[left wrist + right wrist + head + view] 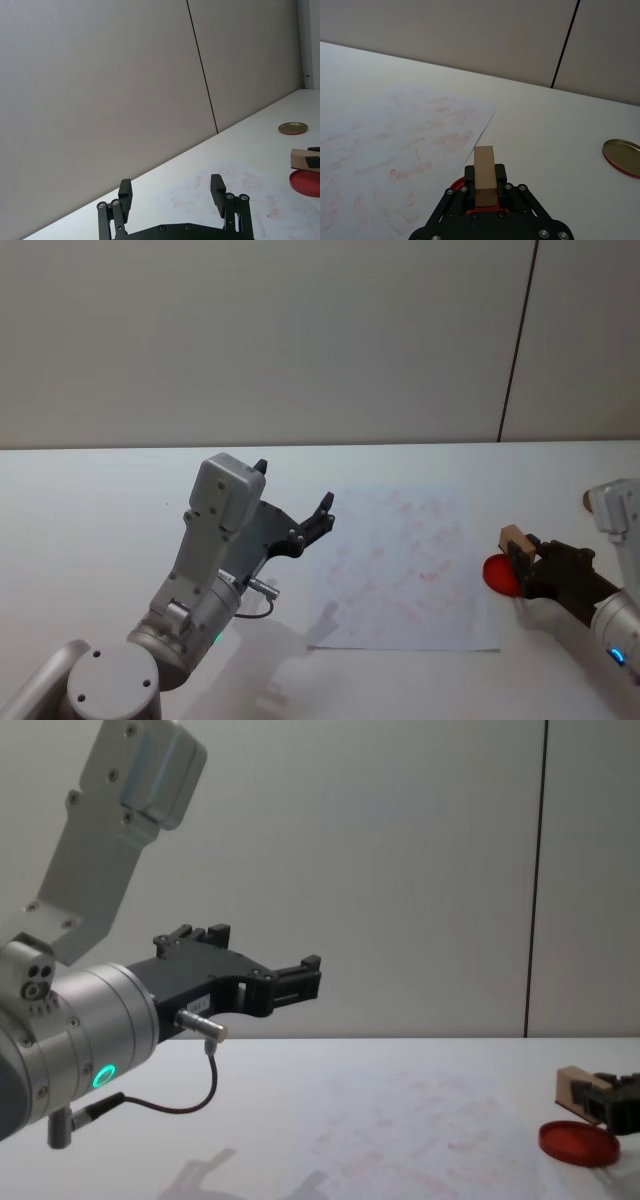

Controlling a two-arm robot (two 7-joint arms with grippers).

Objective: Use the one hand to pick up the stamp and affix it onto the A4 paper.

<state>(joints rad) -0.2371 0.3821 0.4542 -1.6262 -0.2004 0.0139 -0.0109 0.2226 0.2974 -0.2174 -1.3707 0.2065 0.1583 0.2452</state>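
Observation:
The stamp (pixel 515 538), a small tan wooden block, is clamped between the fingers of my right gripper (pixel 522 558), which is shut on it. It hangs just over the red round ink pad (pixel 497 575) at the right edge of the A4 paper (pixel 400 570). In the chest view the stamp (pixel 574 1087) sits a little above the ink pad (pixel 577 1142). The right wrist view shows the stamp (pixel 485 172) sticking out past the fingers toward the smudged paper (pixel 395 150). My left gripper (pixel 294 485) is open and raised in the air left of the paper, and holds nothing.
A gold round lid (pixel 622 156) lies on the white table beyond the ink pad, also seen from the left wrist as the lid (pixel 293 128). A grey wall with a dark vertical seam stands behind the table.

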